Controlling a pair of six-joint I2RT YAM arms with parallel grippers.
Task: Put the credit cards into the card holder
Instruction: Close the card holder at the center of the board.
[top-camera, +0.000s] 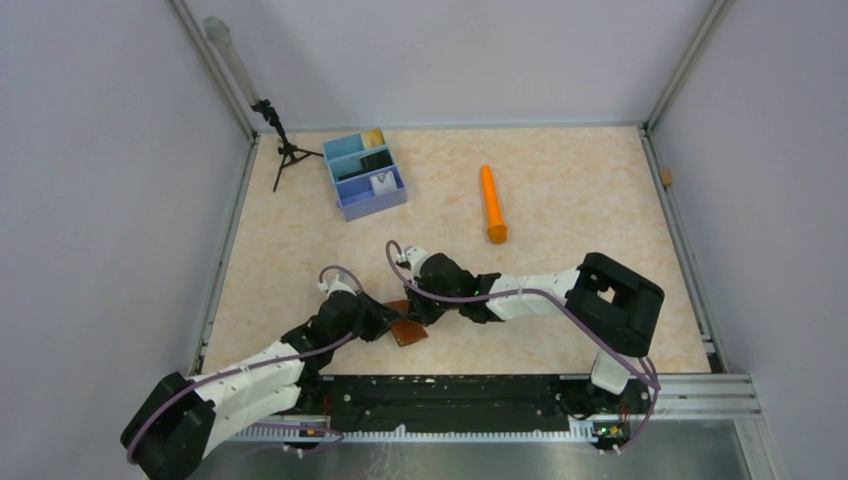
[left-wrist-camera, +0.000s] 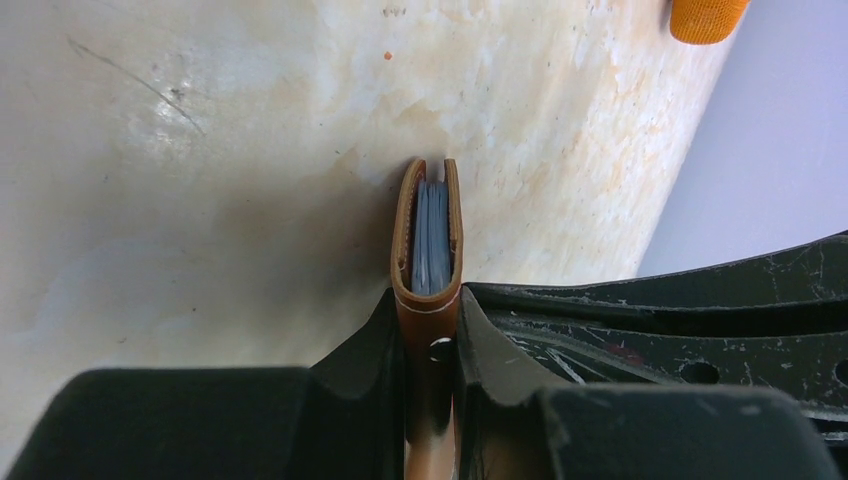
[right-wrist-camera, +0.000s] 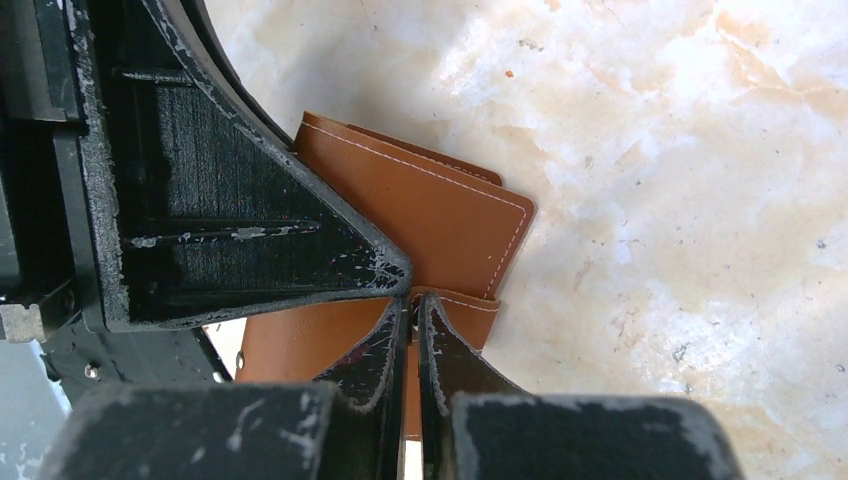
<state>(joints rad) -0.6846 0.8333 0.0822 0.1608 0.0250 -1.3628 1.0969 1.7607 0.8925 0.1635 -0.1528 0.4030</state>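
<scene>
The brown leather card holder (top-camera: 408, 331) lies near the table's front edge between my two grippers. My left gripper (top-camera: 383, 322) is shut on it. In the left wrist view (left-wrist-camera: 428, 296) the card holder (left-wrist-camera: 425, 318) is seen edge-on, with grey-blue cards (left-wrist-camera: 432, 240) tucked between its covers. My right gripper (right-wrist-camera: 415, 300) is shut on the holder's snap tab (right-wrist-camera: 462, 312), beside the folded holder (right-wrist-camera: 430, 215). It also shows in the top view (top-camera: 420, 310). A tan-gold card (top-camera: 374, 136), a black card (top-camera: 376, 159) and a white card (top-camera: 382, 183) sit in the blue tray.
The blue three-compartment tray (top-camera: 345, 190) stands at the back left. An orange cylinder (top-camera: 492, 203) lies mid-table and shows in the left wrist view (left-wrist-camera: 708, 15). A small black tripod (top-camera: 285, 145) stands by the left wall. The left gripper's finger (right-wrist-camera: 250, 220) fills the right wrist view's left side.
</scene>
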